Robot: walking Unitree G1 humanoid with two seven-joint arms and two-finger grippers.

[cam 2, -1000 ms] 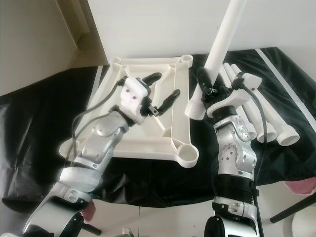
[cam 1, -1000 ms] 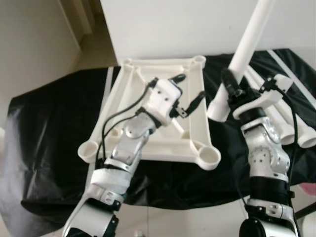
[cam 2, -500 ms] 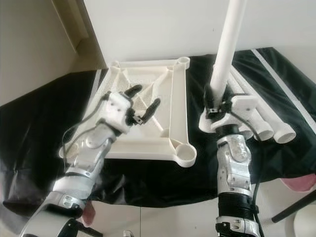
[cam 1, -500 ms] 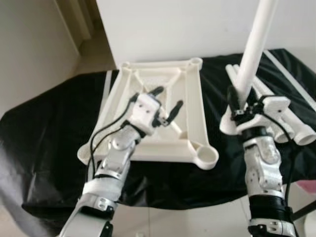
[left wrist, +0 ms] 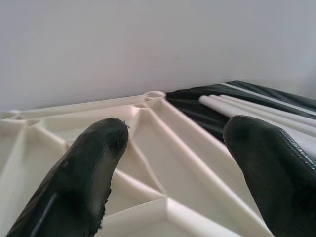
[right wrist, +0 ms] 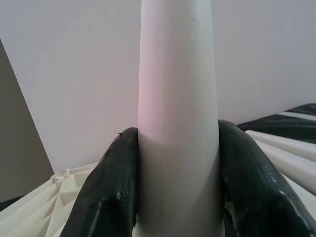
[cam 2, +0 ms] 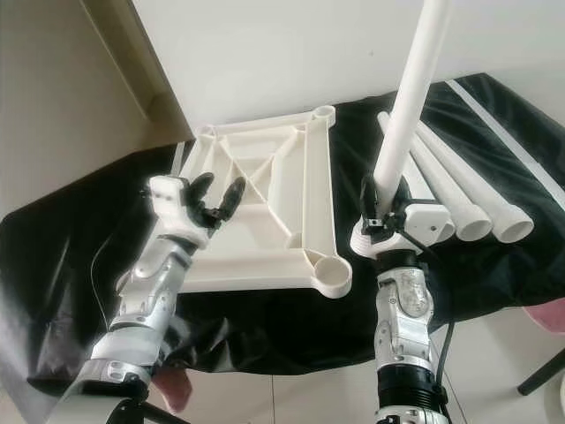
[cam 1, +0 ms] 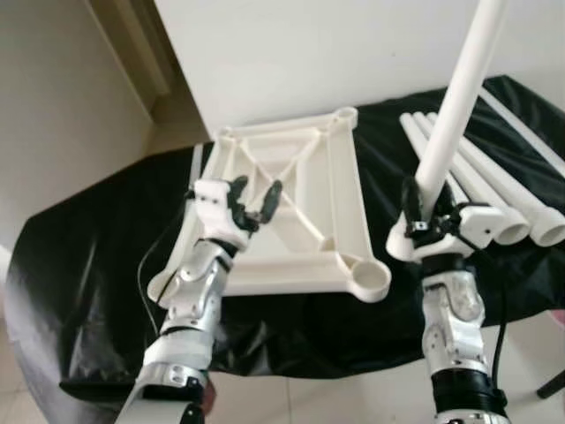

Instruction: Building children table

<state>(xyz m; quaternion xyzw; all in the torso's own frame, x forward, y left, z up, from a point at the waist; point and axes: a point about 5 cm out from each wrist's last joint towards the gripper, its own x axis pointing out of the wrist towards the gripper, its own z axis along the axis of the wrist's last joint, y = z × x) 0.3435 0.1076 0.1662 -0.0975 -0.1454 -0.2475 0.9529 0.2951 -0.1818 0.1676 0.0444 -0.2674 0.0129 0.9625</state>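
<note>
An upside-down white plastic table top [cam 1: 331, 190] with ribbed underside and round corner sockets lies on a black cloth. My right gripper [cam 1: 415, 216] is shut on a white table leg [cam 1: 455, 110], which stands nearly upright, its lower end just right of the near-right corner socket [cam 1: 366, 281]. In the right wrist view the table leg [right wrist: 177, 113] sits clamped between both black fingers [right wrist: 111, 187]. My left gripper [cam 1: 253, 196] hovers open over the table top's left half, with nothing between its fingers [left wrist: 94, 168].
Three more white legs [cam 1: 503, 199] lie side by side on the black cloth [cam 1: 97, 256] to the right. A white wall stands behind the work area. Pale floor shows along the near edge.
The camera has shifted. My left gripper has drawn back toward the table top's left side. The right gripper has brought the leg more upright, closer to the near-right corner socket.
</note>
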